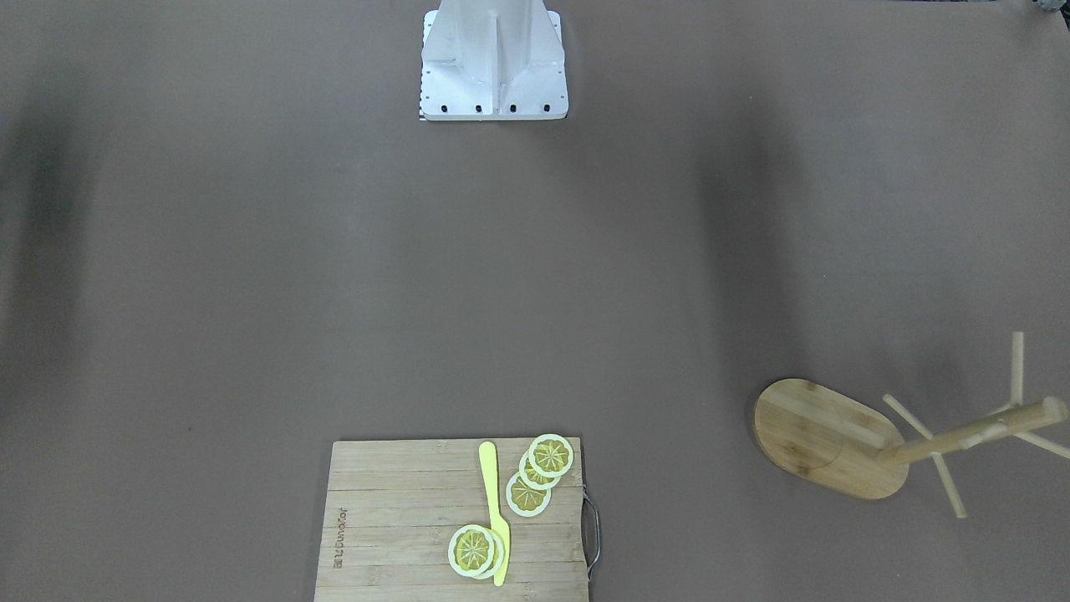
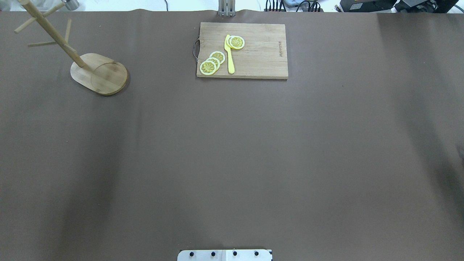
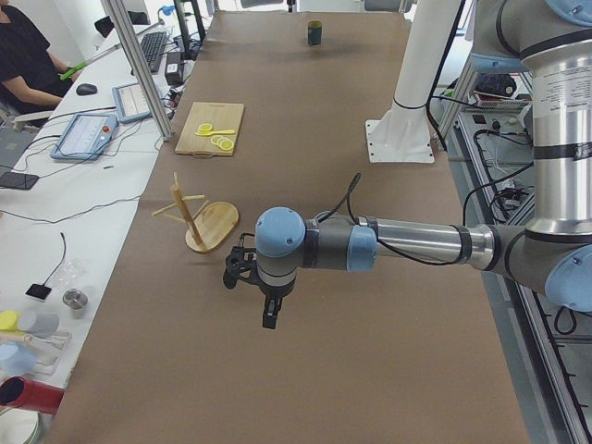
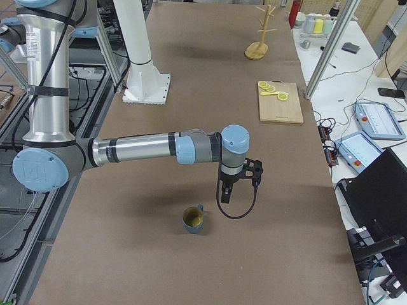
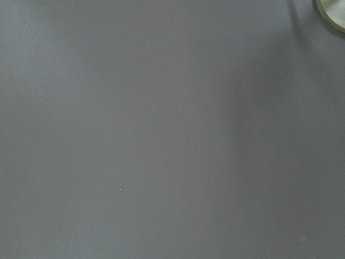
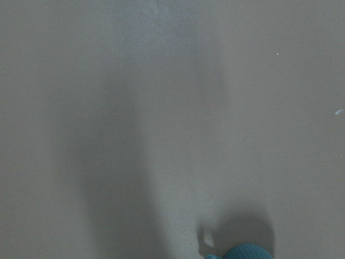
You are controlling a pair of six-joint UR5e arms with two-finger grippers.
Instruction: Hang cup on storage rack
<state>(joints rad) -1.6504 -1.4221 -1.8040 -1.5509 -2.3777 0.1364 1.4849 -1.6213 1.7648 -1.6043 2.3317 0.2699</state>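
Note:
The dark teal cup (image 4: 193, 219) stands upright on the brown table, handle up-right in the right exterior view; its rim edge shows in the right wrist view (image 6: 245, 252), and it appears far off in the left exterior view (image 3: 314, 33). The bamboo storage rack (image 2: 99, 72) stands at the far left, at the lower right in the front view (image 1: 836, 439); its base edge shows in the left wrist view (image 5: 331, 11). My right gripper (image 4: 225, 194) hangs above the table just beside the cup, apart from it. My left gripper (image 3: 269, 314) hangs near the rack (image 3: 199, 217). I cannot tell whether either is open or shut.
A slatted cutting board (image 2: 242, 50) with lemon slices and a yellow knife (image 2: 230, 54) lies at the table's far middle. The robot's white base (image 1: 493, 58) stands at the near edge. An operator (image 3: 28, 55) sits beside the table; bottles (image 3: 28, 324) stand there.

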